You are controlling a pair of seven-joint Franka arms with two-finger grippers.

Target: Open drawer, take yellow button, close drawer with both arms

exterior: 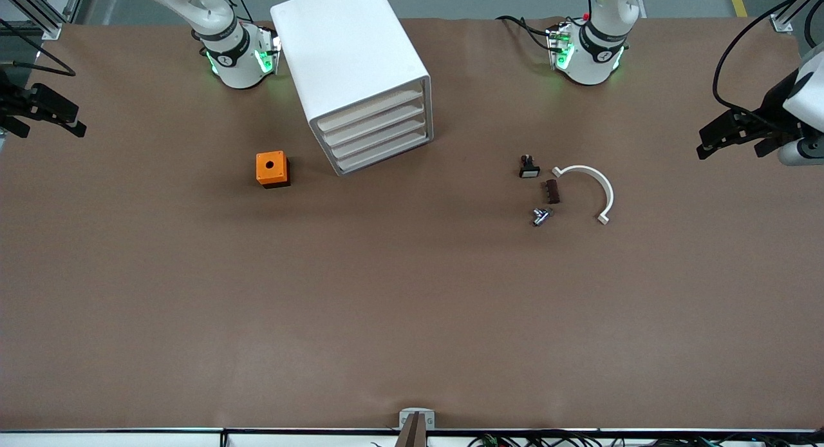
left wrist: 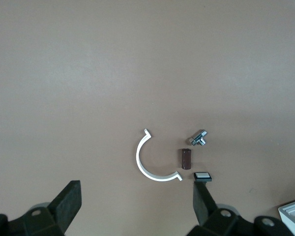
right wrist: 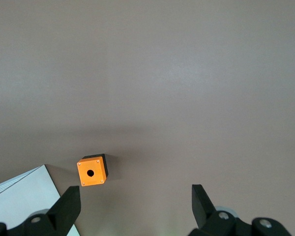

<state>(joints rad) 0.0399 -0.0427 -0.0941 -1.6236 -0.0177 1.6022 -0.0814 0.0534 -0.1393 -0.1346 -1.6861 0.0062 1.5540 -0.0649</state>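
The white cabinet (exterior: 358,73) stands on the brown table (exterior: 412,318) toward the right arm's end, between the two arm bases, with all four drawers pushed in; the drawer (exterior: 370,104) at the top sits flush with the three below it. The button does not show anywhere, so where it lies cannot be told. An orange cube with a round hole (exterior: 272,169) rests beside the cabinet, toward the right arm's end. Toward the left arm's end lie four small parts close together: a small black part with a white face (exterior: 528,168), a dark brown block (exterior: 552,191), a small metal piece (exterior: 541,216) nearest the front camera, and a white curved clip (exterior: 589,189) just beside them. The left gripper (exterior: 734,138) hangs high over the table at the left arm's end, fingers spread wide and empty. The right gripper (exterior: 45,115) hangs at the right arm's end, likewise wide and empty.
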